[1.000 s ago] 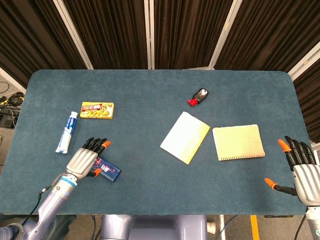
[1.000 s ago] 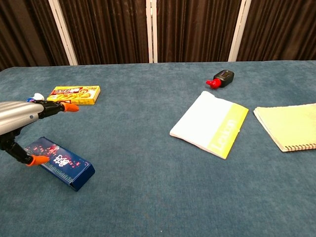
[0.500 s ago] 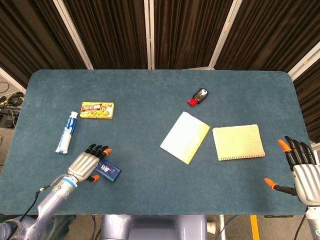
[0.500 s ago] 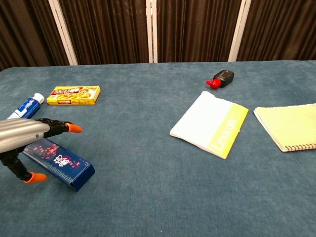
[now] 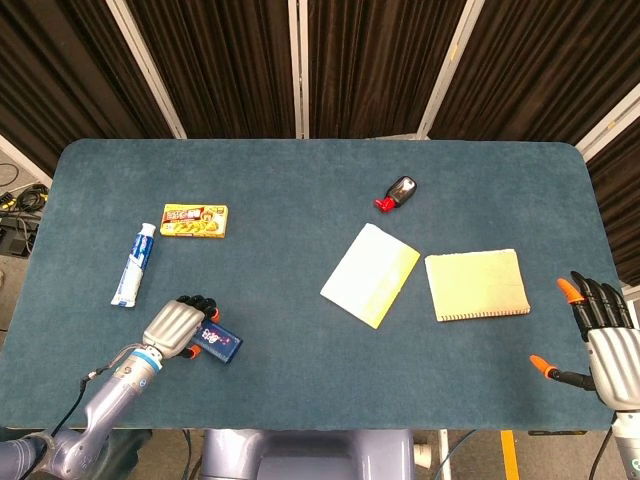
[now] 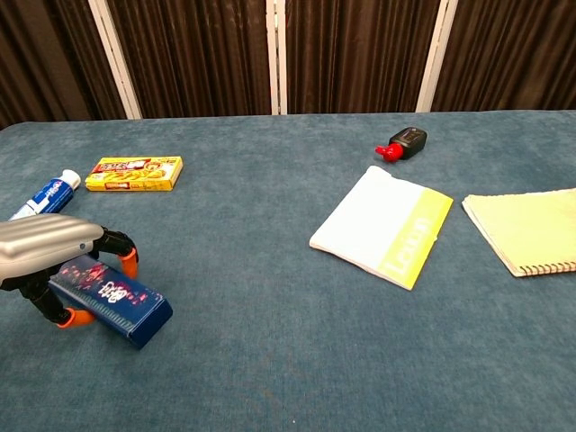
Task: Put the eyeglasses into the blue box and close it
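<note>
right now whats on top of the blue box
The left hand lies over the far-left end of the blue box, fingers curled down both long sides. The rest of its top is bare. Its closed lid hides whatever is inside; no eyeglasses show anywhere.

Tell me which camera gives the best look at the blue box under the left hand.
The chest view: the blue box sits near and side-on, its long face and printed top visible, with the left hand arched over one end. In the head view, the box is small and half hidden by the hand.

box (image 5: 215,343) under left robot hand (image 5: 175,325), toothpaste (image 5: 132,265) behind
</note>
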Available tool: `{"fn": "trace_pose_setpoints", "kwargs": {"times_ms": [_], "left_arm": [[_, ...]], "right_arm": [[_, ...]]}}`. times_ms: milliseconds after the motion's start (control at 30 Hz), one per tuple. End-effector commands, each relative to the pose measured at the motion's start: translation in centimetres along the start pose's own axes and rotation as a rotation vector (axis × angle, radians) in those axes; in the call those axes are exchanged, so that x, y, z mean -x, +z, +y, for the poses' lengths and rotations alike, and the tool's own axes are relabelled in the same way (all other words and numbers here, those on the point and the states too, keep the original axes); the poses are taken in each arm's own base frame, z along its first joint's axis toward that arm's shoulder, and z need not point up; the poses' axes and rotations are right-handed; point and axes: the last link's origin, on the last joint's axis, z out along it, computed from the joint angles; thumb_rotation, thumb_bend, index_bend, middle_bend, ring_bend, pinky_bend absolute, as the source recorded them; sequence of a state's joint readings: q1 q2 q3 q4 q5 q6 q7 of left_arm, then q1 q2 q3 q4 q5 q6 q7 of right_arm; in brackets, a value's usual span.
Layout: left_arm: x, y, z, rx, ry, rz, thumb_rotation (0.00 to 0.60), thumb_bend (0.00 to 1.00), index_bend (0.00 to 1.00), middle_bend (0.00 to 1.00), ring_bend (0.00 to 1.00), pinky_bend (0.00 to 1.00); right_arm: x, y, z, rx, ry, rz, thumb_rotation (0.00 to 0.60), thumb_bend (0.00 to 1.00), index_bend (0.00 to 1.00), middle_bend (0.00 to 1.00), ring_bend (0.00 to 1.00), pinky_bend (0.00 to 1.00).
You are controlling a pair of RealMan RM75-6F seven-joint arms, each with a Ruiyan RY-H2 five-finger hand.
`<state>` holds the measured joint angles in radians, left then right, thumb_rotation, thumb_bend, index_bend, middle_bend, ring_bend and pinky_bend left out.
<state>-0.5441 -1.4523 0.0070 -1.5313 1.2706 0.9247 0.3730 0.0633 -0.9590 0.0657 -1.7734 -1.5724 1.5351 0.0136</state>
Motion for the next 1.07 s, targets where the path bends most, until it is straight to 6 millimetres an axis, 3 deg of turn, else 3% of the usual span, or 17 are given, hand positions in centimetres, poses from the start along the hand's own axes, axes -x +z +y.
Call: {"fn": "trace_pose_setpoints", "kwargs": {"times_ms": [33, 200, 267, 300, 367, 467, 633, 767, 900, 1067], "left_arm": [[0.0, 0.0, 0.0, -0.002, 0.001, 0.003, 0.600, 0.31, 0.43, 0.24, 0.22, 0.29], [-0.3, -0.1, -0.3, -0.007, 0.000, 0.010, 0.600, 0.30, 0.45, 0.26, 0.23, 0.30], [-0.3, -0.2, -0.3, -0.006, 0.001, 0.011, 0.600, 0.22, 0.42, 0.22, 0.21, 0.27], [-0.3, -0.2, -0.4, -0.006, 0.002, 0.011, 0.600, 0.18, 0.39, 0.18, 0.18, 0.25], [-0.3, -0.3, -0.4, -0.008, 0.002, 0.011, 0.600, 0.05, 0.24, 0.05, 0.05, 0.11], [-0.5, -0.5, -0.6, -0.015, -0.004, 0.015, 0.600, 0.00, 0.05, 0.00, 0.00, 0.00], [-1.6, -1.5, -1.1, -0.040, -0.015, 0.072, 0.600, 0.00, 0.00, 0.00, 0.00, 0.00], [-3.6, -4.1, -2.6, -0.114, -0.026, 0.199, 0.600, 0.00, 0.00, 0.00, 0.00, 0.00], [-5.6, -8.8, -4.1, -0.256, -0.013, 0.358, 0.600, 0.00, 0.00, 0.00, 0.00, 0.00], [-6.7, -14.0, -4.8, -0.358, -0.052, 0.454, 0.600, 0.00, 0.00, 0.00, 0.00, 0.00]], "right_arm": [[0.0, 0.0, 0.0, 0.000, 0.000, -0.001, 0.600, 0.00, 0.02, 0.00, 0.00, 0.00], [0.1, 0.0, -0.1, 0.000, -0.002, -0.002, 0.600, 0.00, 0.02, 0.00, 0.00, 0.00], [0.1, 0.0, -0.1, 0.000, -0.003, -0.003, 0.600, 0.00, 0.02, 0.00, 0.00, 0.00], [0.1, 0.0, -0.1, 0.001, -0.003, -0.003, 0.600, 0.00, 0.02, 0.00, 0.00, 0.00], [0.1, 0.0, -0.1, 0.001, -0.003, -0.003, 0.600, 0.00, 0.02, 0.00, 0.00, 0.00], [0.1, 0.0, 0.0, 0.001, -0.002, -0.003, 0.600, 0.00, 0.02, 0.00, 0.00, 0.00], [0.0, 0.0, 0.0, 0.003, 0.003, 0.000, 0.600, 0.00, 0.02, 0.00, 0.00, 0.00], [-0.1, 0.0, 0.2, 0.006, 0.007, 0.004, 0.600, 0.00, 0.02, 0.00, 0.00, 0.00], [-0.3, 0.1, 0.2, 0.001, 0.011, 0.013, 0.600, 0.00, 0.02, 0.00, 0.00, 0.00], [-0.5, 0.0, 0.1, -0.019, -0.025, 0.047, 0.600, 0.00, 0.02, 0.00, 0.00, 0.00]]}}
